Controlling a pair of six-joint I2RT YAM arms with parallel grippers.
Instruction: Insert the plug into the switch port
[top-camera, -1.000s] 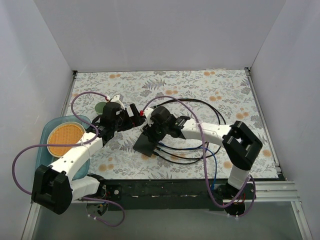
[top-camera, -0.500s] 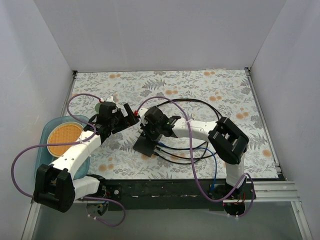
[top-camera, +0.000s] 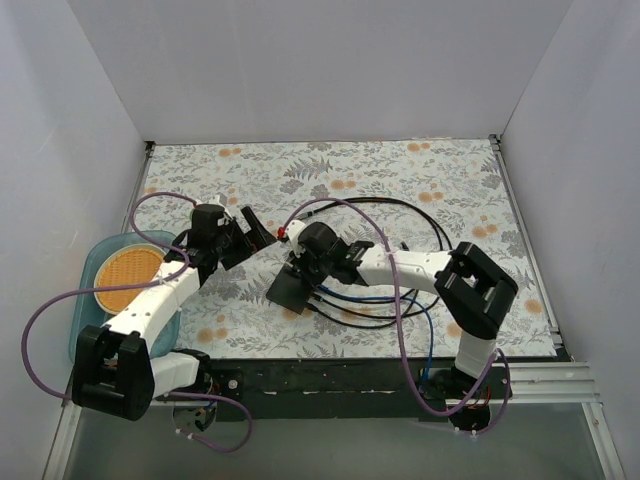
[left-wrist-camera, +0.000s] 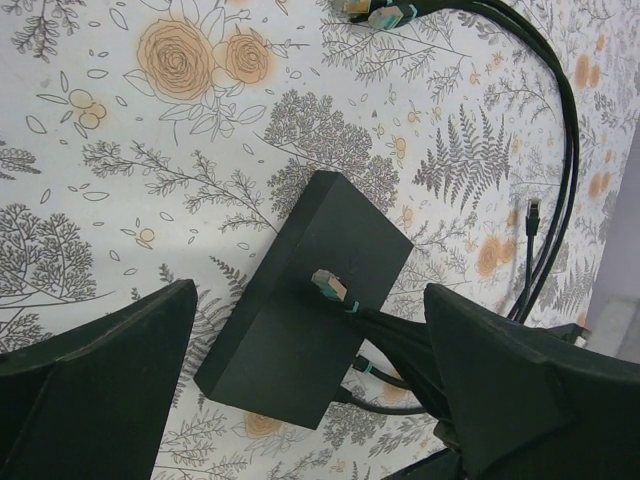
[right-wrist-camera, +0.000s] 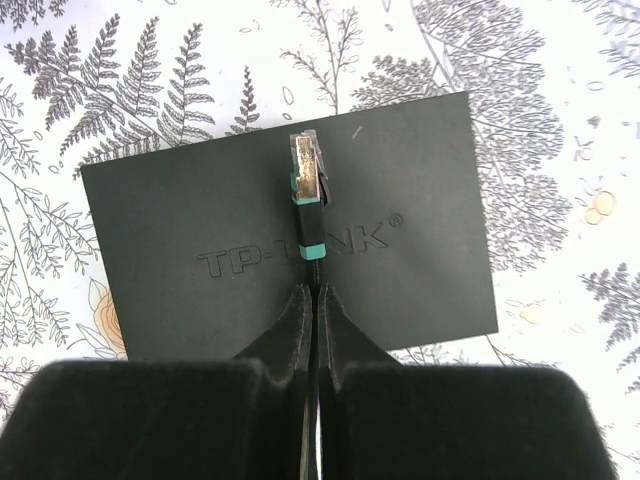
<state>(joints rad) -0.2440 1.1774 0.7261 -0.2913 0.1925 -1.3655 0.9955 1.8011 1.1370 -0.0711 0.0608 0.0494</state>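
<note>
The switch (right-wrist-camera: 400, 200) is a flat dark grey box lying on the flowered table, also seen in the top view (top-camera: 290, 290) and the left wrist view (left-wrist-camera: 290, 340). My right gripper (right-wrist-camera: 316, 295) is shut on the black cable just behind the plug (right-wrist-camera: 304, 165). The plug, clear with a teal boot, sticks out over the box's top face. My left gripper (left-wrist-camera: 308, 300) hangs open above the box, and the plug (left-wrist-camera: 332, 288) shows between its fingers without touching them. Two other cables enter the box's long edge (left-wrist-camera: 350, 385). The switch port itself is hidden.
Black cables (top-camera: 400, 300) loop across the table right of the box. Two loose plugs (left-wrist-camera: 370, 12) lie farther off. A blue tray (top-camera: 95, 320) holding an orange disc (top-camera: 125, 275) sits at the left edge. White walls close in the table.
My right gripper has closed on the plug's cable and now holds the plug over the box. The left gripper has drawn back a little to the left, still open.
</note>
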